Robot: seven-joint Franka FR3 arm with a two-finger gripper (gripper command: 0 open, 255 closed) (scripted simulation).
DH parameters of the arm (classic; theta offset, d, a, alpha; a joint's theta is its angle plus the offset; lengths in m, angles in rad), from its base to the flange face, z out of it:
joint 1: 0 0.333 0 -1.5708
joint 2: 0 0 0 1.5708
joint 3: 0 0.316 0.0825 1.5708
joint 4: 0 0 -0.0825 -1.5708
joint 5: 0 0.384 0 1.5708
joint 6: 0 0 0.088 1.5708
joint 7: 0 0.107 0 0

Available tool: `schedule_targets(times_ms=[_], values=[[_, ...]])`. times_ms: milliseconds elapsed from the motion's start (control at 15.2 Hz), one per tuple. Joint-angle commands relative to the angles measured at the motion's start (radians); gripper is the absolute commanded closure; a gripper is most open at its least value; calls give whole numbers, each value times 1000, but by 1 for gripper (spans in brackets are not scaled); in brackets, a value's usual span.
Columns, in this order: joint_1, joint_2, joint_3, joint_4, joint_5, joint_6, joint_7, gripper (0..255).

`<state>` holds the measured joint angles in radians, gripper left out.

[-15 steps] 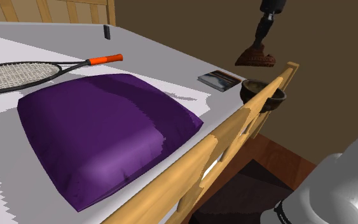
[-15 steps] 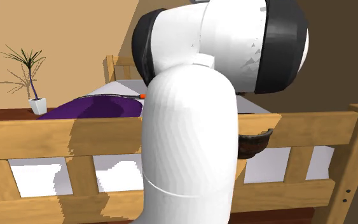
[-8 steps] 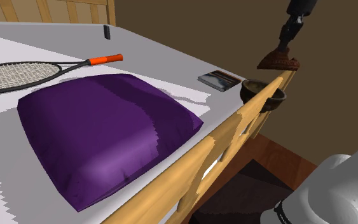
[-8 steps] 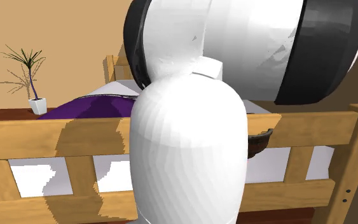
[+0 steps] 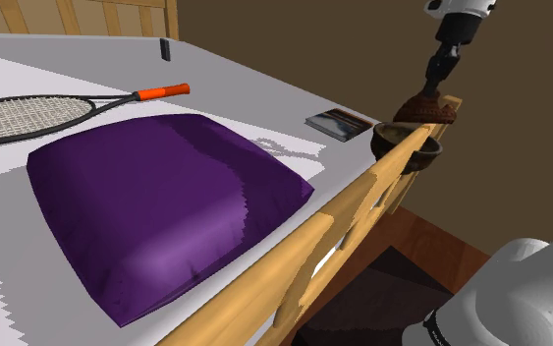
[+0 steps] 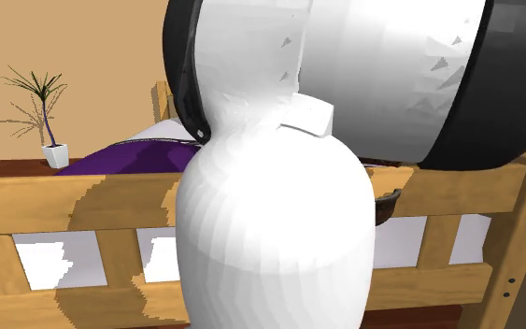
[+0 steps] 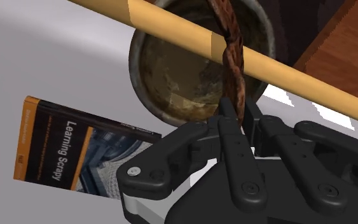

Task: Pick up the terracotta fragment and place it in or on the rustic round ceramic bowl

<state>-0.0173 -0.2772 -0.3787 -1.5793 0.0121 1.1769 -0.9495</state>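
Observation:
A brown terracotta fragment (image 5: 424, 108) hangs just above the dark round bowl (image 5: 407, 146), with my black gripper (image 5: 432, 85) shut on its top edge. The bowl sits at the corner of the bed, against the wooden rail (image 5: 362, 201). In the wrist view the fragment (image 7: 231, 51) stands edge-on between my gripper's (image 7: 233, 112) fingers, over the rim and hollow of the bowl (image 7: 168, 76), and the rail (image 7: 285, 67) crosses in front of the bowl but behind the fragment. In the second exterior view the bowl (image 6: 388, 205) peeks out from behind the arm.
A book (image 5: 340, 123) lies on the white sheet beside the bowl, and it is seen again as the book (image 7: 75, 153). A purple pillow (image 5: 161, 201), a racket (image 5: 48, 113) and a small dark block (image 5: 164, 48) lie further along the bed. A potted plant (image 6: 50, 121) stands beyond.
The gripper carried the fragment toward the shoulder view's right, then lowered it from well above the bowl to just over its rim. The arm's upper links swung along with it.

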Motion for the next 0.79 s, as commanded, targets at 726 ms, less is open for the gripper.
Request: schedule_targets(times_ms=[726], values=[[-7,-72,11,-211,-22,144,7,255]])
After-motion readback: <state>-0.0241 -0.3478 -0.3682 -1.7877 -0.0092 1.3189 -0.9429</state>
